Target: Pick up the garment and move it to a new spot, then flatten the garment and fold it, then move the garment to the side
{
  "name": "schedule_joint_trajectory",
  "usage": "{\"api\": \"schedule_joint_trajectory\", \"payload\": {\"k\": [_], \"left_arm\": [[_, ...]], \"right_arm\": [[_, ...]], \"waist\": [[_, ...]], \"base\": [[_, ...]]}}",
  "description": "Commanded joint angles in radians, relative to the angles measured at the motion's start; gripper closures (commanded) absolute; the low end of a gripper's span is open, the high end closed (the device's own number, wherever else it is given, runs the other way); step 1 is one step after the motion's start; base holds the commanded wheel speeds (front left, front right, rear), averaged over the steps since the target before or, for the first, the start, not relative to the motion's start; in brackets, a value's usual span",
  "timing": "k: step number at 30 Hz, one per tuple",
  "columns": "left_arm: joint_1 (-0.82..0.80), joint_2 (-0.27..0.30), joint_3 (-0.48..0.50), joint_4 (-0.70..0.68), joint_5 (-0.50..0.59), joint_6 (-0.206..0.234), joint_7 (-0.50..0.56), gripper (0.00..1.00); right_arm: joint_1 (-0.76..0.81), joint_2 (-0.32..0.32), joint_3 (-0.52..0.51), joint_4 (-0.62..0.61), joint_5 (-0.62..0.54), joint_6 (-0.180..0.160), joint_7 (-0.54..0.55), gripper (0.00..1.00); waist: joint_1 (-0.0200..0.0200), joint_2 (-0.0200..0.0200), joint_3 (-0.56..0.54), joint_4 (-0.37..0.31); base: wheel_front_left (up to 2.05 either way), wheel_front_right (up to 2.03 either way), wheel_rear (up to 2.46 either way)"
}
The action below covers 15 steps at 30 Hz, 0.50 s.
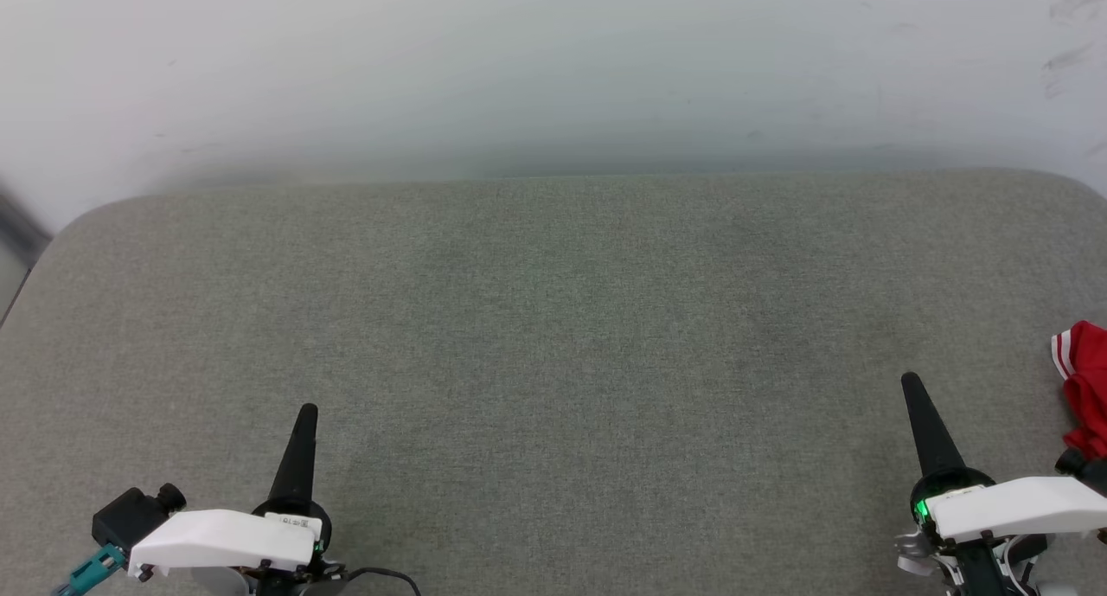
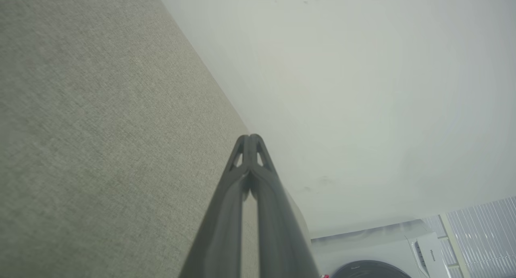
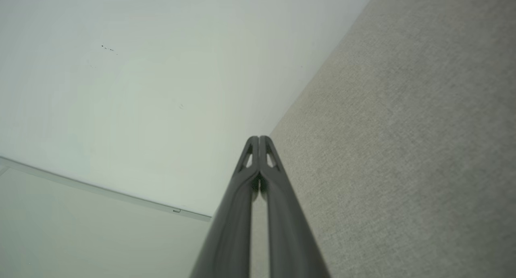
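Observation:
A small part of the garment (image 1: 1084,388) shows at the right edge of the head view: red fabric with a red-and-white striped trim, lying on the grey fabric surface (image 1: 553,336); most of it is cut off by the frame. My right gripper (image 1: 910,380) hovers at the lower right, just left of the garment, shut and empty. At the lower left my left gripper (image 1: 308,410) is shut too, with nothing in it. In the wrist views the left gripper (image 2: 250,137) and the right gripper (image 3: 258,139) have their tips pressed together over the grey surface.
A white wall (image 1: 553,68) rises right behind the grey surface's far edge. The surface has rounded far corners. In the left wrist view a white washing machine (image 2: 387,249) with a dark round door stands beyond the surface's end.

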<state>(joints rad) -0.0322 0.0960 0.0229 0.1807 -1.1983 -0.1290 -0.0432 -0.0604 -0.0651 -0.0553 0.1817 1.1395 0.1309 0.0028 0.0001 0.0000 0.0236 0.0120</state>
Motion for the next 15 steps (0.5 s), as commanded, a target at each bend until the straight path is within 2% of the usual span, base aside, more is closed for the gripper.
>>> {"api": "schedule_joint_trajectory", "payload": {"k": [1, 15], "left_arm": [[-0.025, 0.002, 0.006, -0.005, -0.018, -0.002, 0.005, 1.0], [-0.044, -0.005, 0.023, 0.018, -0.157, -0.002, 0.047, 1.0]], "right_arm": [[-0.019, -0.008, -0.003, -0.004, 0.021, 0.0, 0.005, 1.0], [-0.029, -0.006, -0.014, 0.019, 0.175, 0.0, 0.033, 1.0]], "waist": [[-0.0001, 0.0, 0.0, 0.0], [-0.0001, 0.0, -0.006, -0.003]], "base": [[0.0, 0.0, 0.0], [0.0, 0.0, 0.0]]}}
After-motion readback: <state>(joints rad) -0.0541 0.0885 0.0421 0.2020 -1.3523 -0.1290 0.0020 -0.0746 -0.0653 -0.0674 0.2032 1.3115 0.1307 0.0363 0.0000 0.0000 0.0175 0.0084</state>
